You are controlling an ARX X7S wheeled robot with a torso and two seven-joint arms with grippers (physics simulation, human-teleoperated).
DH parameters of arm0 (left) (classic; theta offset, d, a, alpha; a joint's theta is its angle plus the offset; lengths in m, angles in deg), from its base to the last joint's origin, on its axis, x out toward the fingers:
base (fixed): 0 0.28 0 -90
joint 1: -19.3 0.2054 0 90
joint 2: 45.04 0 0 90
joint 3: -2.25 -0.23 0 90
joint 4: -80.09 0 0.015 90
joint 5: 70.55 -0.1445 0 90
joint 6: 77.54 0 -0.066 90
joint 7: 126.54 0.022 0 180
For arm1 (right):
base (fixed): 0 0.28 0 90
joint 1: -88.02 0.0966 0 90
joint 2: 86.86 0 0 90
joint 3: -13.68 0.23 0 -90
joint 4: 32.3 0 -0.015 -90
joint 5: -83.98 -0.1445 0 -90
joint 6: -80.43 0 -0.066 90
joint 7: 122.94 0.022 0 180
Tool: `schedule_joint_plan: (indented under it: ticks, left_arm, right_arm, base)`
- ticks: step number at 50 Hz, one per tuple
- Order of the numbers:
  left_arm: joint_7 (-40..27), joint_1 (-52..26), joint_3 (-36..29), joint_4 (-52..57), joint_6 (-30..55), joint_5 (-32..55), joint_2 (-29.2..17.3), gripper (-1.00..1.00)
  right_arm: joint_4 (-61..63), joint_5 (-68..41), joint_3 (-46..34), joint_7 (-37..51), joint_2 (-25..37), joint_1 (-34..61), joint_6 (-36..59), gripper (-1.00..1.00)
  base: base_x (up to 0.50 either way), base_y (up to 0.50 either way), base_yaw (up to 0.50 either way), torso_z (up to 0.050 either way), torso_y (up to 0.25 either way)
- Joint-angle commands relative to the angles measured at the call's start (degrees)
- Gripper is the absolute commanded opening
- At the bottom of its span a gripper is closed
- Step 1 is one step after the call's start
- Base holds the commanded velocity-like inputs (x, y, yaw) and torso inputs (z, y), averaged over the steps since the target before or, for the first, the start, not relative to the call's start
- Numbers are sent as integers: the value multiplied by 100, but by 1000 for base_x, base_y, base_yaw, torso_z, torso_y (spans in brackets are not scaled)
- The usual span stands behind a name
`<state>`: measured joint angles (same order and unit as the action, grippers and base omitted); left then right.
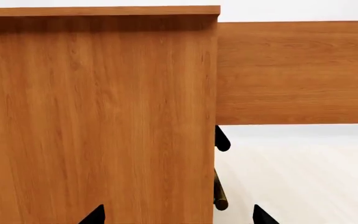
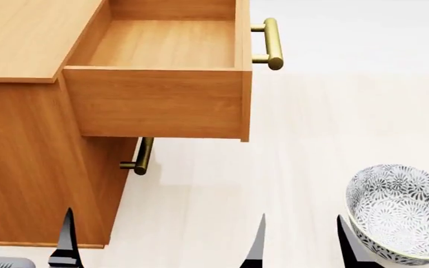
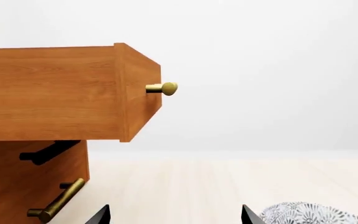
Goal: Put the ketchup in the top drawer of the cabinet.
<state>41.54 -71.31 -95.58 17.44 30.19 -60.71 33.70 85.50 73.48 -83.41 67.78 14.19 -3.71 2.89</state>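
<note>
The ketchup is not visible in any view; its location cannot be determined. The top drawer (image 2: 162,100) stands pulled out and empty at upper centre of the head view, its brass handle (image 2: 272,43) projecting at upper right. It hangs from the cabinet (image 2: 28,167), which fills the left of the frame. The lower drawer handle (image 2: 143,156) shows beneath the open drawer.

Both pincers sit at the bottom edge of the head view: the left pincer (image 2: 24,234) low left against the cabinet side, the right pincer (image 2: 300,240) at lower centre. Each has its fingers apart and holds nothing.

Judgement: the drawer is ready, so the step in hand is locating and grasping the can. The head or base likely needs to turn until the can comes into view.

A patterned bowl (image 2: 401,215) rests on the pale surface (image 2: 304,139) at lower right, just beside the right pincer; it may obstruct a sweep to that side. The projecting drawer overhangs the space between the arms.
</note>
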Motion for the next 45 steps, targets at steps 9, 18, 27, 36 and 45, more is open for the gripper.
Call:
schedule_joint_plan:
  ticks: [9,18,27,36,45]
  left_arm:
    - [-105,-54,-160,-132,-107,12,-82,100]
    - [-130,-44,-215,-192,-227,17,-116,100]
    - [-177,-14,-230,-159,-248,52,-153,100]
    - [-240,31,-273,-171,-308,55,-175,100]
    - [-305,84,-306,-121,-340,59,-211,100]
  right_arm:
    - [226,-195,126,42,276,-36,-1,100]
    - [569,-426,708,-11,823,-219,279,100]
    - [572,-951,1606,-210,1240,-516,122,100]
    - [484,-1340,2432,-387,1617,-748,7,100]
    - [270,-1702,2857,-678,1762,-982,-116,100]
  base:
    - [0,0,0,0,0]
    - [0,0,0,0,0]
    - [0,0,0,0,0]
    - [0,0,0,0,0]
    - [0,0,0,0,0]
